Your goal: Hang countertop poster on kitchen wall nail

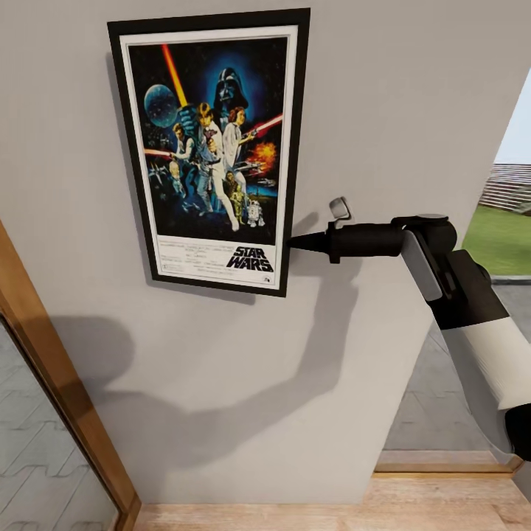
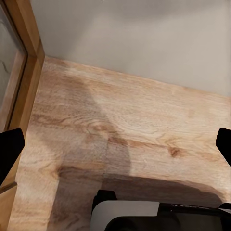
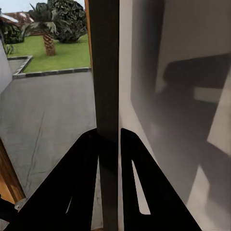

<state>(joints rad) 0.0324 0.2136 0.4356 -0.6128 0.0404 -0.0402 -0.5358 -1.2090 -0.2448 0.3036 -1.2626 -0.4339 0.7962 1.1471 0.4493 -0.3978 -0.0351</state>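
The tall rectangular Star Wars poster [image 1: 212, 147], with its thin black frame, white border and dark blue art, lies flat against the plain light grey wall [image 1: 383, 110], slightly tilted, its top leaning toward the left. The right claw [image 1: 295, 241] meets the poster's right edge near the lower corner, at the level of the "STAR WARS" lettering. In the right wrist view, the two black fingers [image 3: 72, 192] are closed on the dark frame edge [image 3: 106, 72], which runs straight between them, with the grey wall on one side and a paved yard, lawn and palm tree beyond on the other. The black-and-white right arm [image 1: 472, 324] reaches in from the right and throws a broad shadow on the wall below the poster.

The left claw [image 2: 115, 144] hangs over the light wooden floor [image 2: 144, 120], its black fingertips spread wide at the picture's two sides and holding nothing. A wooden door frame [image 1: 59, 383] with a glass pane stands at the left.
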